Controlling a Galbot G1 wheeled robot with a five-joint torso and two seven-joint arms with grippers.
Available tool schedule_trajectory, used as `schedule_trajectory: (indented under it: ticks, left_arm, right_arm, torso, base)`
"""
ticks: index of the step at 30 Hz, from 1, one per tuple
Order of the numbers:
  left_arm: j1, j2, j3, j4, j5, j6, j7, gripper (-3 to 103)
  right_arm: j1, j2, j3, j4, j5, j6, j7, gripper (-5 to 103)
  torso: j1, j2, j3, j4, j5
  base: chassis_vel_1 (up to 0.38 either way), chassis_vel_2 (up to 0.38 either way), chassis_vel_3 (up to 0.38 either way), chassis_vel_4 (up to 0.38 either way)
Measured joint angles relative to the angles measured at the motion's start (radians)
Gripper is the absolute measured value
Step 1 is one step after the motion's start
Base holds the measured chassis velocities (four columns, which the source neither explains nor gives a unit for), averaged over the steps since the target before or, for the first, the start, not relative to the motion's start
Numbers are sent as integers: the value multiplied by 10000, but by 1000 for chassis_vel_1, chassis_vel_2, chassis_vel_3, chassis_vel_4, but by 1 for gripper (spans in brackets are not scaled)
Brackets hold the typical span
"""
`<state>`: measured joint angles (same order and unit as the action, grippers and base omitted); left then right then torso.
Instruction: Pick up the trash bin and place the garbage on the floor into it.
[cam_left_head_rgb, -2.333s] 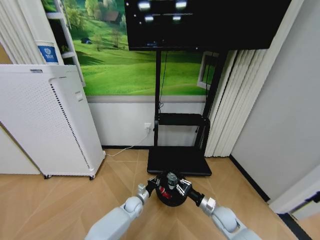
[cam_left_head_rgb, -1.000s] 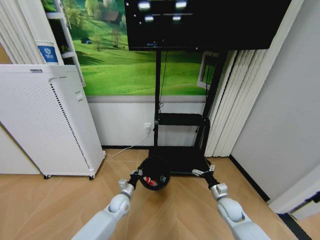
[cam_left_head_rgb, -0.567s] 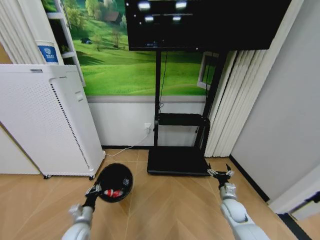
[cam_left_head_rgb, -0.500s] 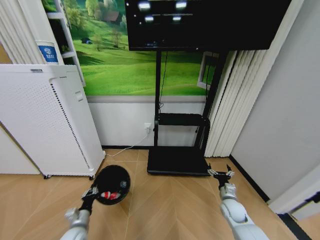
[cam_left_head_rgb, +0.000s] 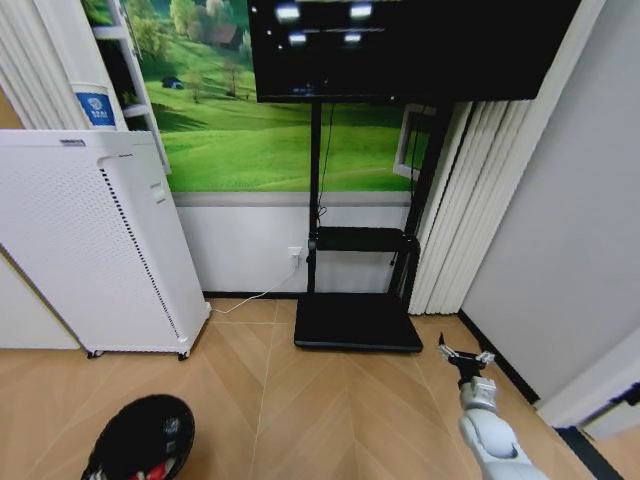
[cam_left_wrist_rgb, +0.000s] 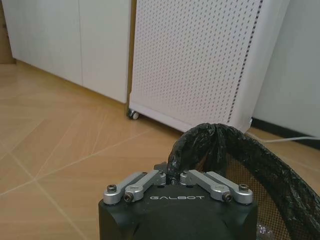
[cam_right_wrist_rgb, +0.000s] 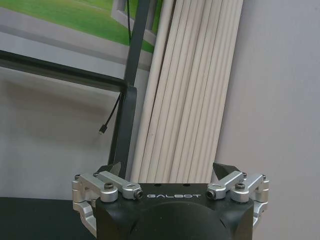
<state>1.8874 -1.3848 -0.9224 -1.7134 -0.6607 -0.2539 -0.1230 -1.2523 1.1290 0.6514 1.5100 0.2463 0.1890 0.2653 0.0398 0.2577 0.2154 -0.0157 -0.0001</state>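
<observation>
Down at the lower left of the head view, the trash bin (cam_left_head_rgb: 140, 440) hangs low over the herringbone wood floor (cam_left_head_rgb: 330, 410), its round mouth turned up toward the camera so its long axis runs roughly along the line of sight. It is black wire mesh lined with a crinkled black plastic bag, and a bit of red garbage (cam_left_head_rgb: 155, 470) shows inside near the picture's edge. The left gripper (cam_left_wrist_rgb: 172, 176) is clenched on the bin's rim, pinching the bunched liner between its metal fingers, with the white perforated appliance (cam_left_wrist_rgb: 200, 55) close behind. The right gripper (cam_left_head_rgb: 466, 356) hovers at the lower right near the pleated white curtain (cam_left_head_rgb: 455, 200), fingers spread wide and holding nothing.
</observation>
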Motion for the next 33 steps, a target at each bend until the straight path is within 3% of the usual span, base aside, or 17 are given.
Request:
schedule_trajectory:
  ticks: [10, 28, 33]
  left_arm:
    - [-115, -373, -69, 715, 241, -79, 282, 6]
    - [444, -783, -788, 379, 124, -471, 198, 6]
    - [378, -893, -911, 439, 227, -519, -133, 6]
  right_arm:
    - [-48, 56, 1, -319, -1, 225, 6, 100]
    - [35, 24, 28, -826, -10, 553, -15, 100]
    - [273, -382, -21, -1101, 108, 651, -17, 100]
  torso:
    - [1, 0, 0, -5, 1]
    - [2, -2, 0, -4, 0]
    - [2, -1, 0, -3, -2]
  base:
    - [0, 0, 0, 0]
    - [0, 0, 0, 0]
    - [0, 0, 0, 0]
